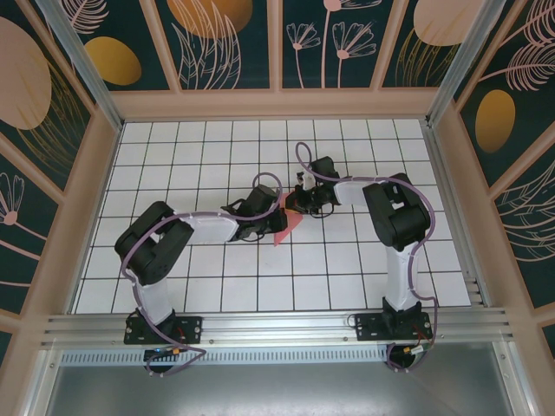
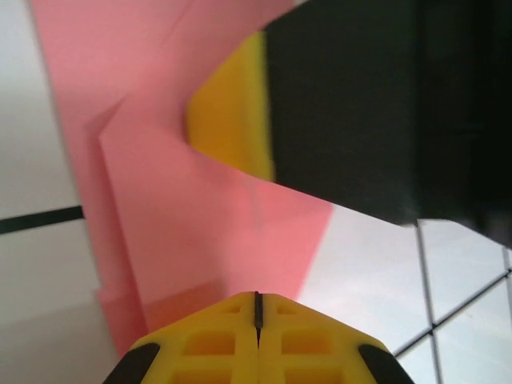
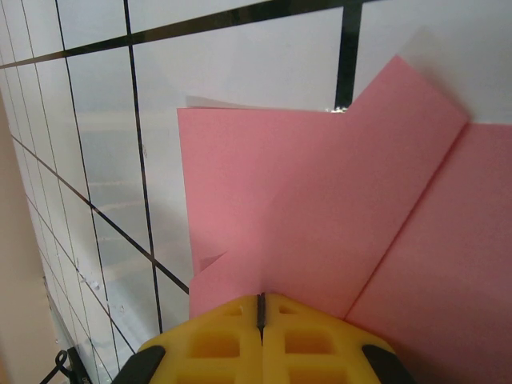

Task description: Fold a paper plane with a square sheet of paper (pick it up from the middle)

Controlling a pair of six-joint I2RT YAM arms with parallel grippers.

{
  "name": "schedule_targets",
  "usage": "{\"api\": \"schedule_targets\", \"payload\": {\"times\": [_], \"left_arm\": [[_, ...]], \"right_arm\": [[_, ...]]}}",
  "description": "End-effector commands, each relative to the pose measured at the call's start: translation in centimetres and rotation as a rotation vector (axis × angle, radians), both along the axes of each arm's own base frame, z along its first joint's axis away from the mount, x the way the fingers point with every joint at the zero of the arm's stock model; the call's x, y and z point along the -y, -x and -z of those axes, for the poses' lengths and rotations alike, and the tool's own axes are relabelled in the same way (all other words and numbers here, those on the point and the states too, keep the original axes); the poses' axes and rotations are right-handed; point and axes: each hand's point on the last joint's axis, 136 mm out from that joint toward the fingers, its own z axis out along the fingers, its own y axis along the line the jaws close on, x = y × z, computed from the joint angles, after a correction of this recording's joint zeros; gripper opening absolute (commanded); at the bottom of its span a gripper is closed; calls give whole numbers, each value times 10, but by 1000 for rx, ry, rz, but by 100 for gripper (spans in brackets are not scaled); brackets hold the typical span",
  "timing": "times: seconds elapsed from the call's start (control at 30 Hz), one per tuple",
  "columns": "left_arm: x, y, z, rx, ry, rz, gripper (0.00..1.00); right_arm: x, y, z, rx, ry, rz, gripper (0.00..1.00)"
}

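Salmon-pink and partly folded, the sheet of paper (image 1: 289,227) is lying near the middle of the white gridded worktop (image 1: 199,147). The left arm (image 1: 191,230) is reaching in from the left and the right arm (image 1: 390,208) from the right, and the two are meeting over the far part of the sheet.

In the left wrist view the left jaws are showing clenched, with only a thin seam between the yellow fingertips (image 2: 216,344). The sheet (image 2: 200,224) is running right up to them in overlapping flaps. A black finger of the right arm is sitting on the paper beyond, its yellow pad (image 2: 232,104) touching the pink surface.

In the right wrist view the right jaws are likewise clenched tip to tip. The sheet (image 3: 304,208) is spreading away from them, with a straight crease (image 3: 408,216) running off to the right. Whether either pair is pinching the paper or just pressing on it, I cannot tell.
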Motion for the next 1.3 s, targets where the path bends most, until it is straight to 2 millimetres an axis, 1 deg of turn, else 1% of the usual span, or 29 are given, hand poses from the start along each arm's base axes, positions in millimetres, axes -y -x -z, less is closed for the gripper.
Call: {"api": "schedule_targets", "payload": {"times": [0.0,0.1,0.17,0.33,0.57,0.7,0.8,0.87,0.9,0.97,1.03,1.1,1.2,1.27], "left_arm": [[5,-6,7,5,-3,22,8],[6,-3,14,-11,-7,33,8],[4,3,18,-28,-3,44,8],[-5,31,27,-79,5,107,6],[-16,71,30,-115,-12,175,5],[-23,87,32,-129,-26,178,5],[-28,95,32,-136,-34,177,5],[-31,101,36,-150,-48,185,5],[-31,99,28,-132,-41,186,5],[-33,96,23,-110,-54,178,5],[-30,89,11,-74,-37,165,5],[-24,77,-8,-16,3,132,5],[-19,58,-31,62,50,62,6],[-20,47,-41,99,67,8,7]], "right_arm": [[38,19,77,-126,230,74,2],[39,20,77,-128,232,75,2],[40,21,79,-133,237,76,2],[43,23,85,-153,262,82,2],[49,25,93,-175,290,101,2],[50,26,95,-183,291,106,2],[49,25,94,-182,290,107,2],[50,26,94,-183,291,106,2],[49,26,93,-182,289,105,2],[49,26,92,-180,287,105,2],[48,25,89,-176,279,105,2],[46,21,84,-166,271,110,2],[48,16,76,-151,273,138,1],[57,14,75,-150,301,185,1]]}}
